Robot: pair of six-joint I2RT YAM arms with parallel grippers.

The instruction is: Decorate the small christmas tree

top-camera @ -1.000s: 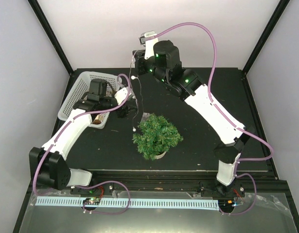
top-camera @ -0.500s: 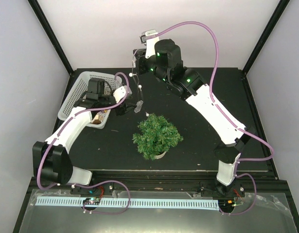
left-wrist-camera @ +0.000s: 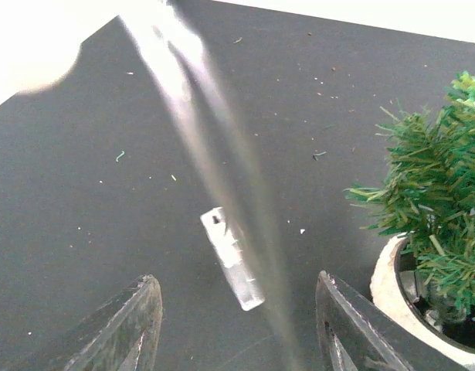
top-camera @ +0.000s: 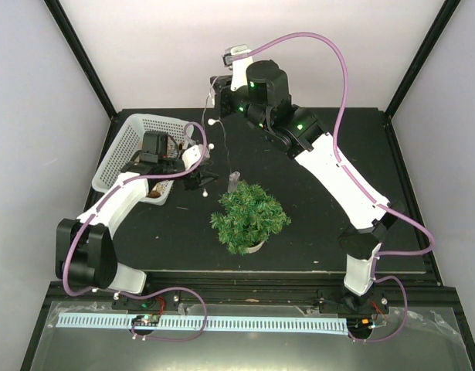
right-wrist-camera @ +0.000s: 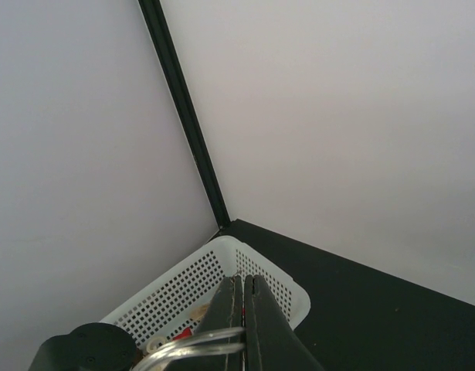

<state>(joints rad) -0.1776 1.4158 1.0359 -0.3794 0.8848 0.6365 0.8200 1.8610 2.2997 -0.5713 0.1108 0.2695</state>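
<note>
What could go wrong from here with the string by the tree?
1. The thin beaded string hangs from the shut right fingers and looks blurred between the open left fingers; closing may miss it.
2. The clear rectangular plastic piece beside it could snag the bushy green miniature tree and tip its cream pot.

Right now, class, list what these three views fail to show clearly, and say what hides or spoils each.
Left wrist: the hanging strand is a motion-blurred streak; its make is unreadable.
Left wrist: the small christmas tree is cut off by the right edge.
Top external: the basket has its contents mostly covered by the left arm.
</note>
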